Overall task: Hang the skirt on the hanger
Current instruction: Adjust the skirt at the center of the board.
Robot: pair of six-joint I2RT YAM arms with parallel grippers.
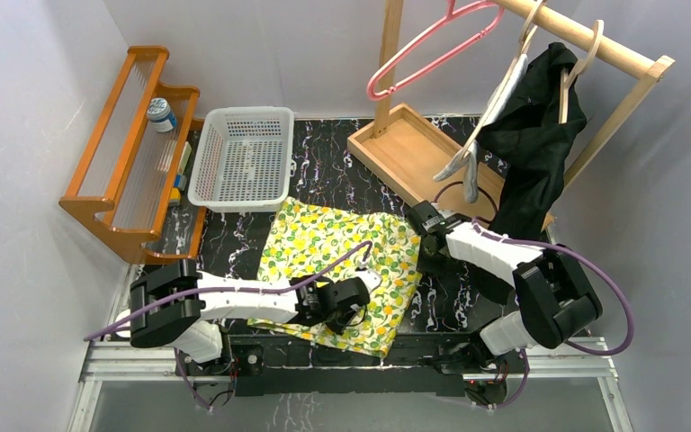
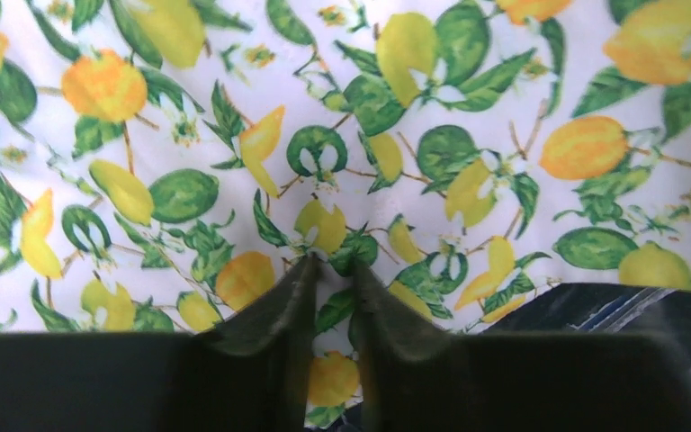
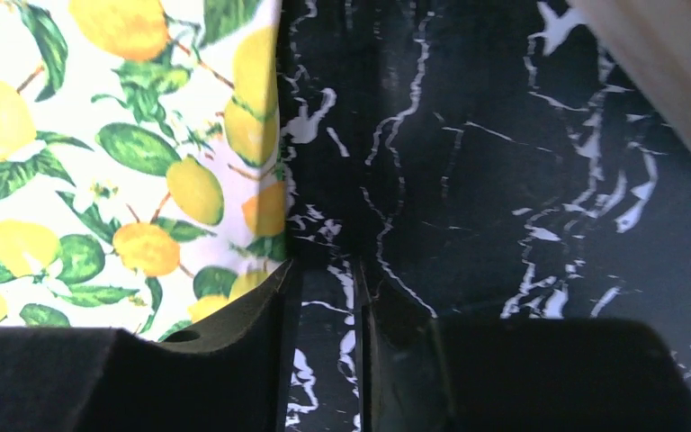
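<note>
The skirt (image 1: 337,256), white cloth printed with lemons and green leaves, lies spread on the black marble table (image 1: 324,184). My left gripper (image 1: 366,286) rests on its near right part. In the left wrist view the left gripper (image 2: 334,265) has its jaws almost together, with the skirt (image 2: 324,117) lying loose beneath the narrow slit. My right gripper (image 1: 425,261) sits low at the skirt's right edge. In the right wrist view the right gripper (image 3: 324,270) is slightly open over bare marble (image 3: 468,180), with the skirt (image 3: 99,153) just to its left. An empty pink hanger (image 1: 423,45) hangs on the rail.
A wooden clothes rail (image 1: 585,36) rises from a wooden base tray (image 1: 405,148) at the back right. It carries a black garment (image 1: 535,135) and a grey cloth item. A white basket (image 1: 241,157) and an orange rack (image 1: 126,153) holding a jar (image 1: 160,112) stand at the back left.
</note>
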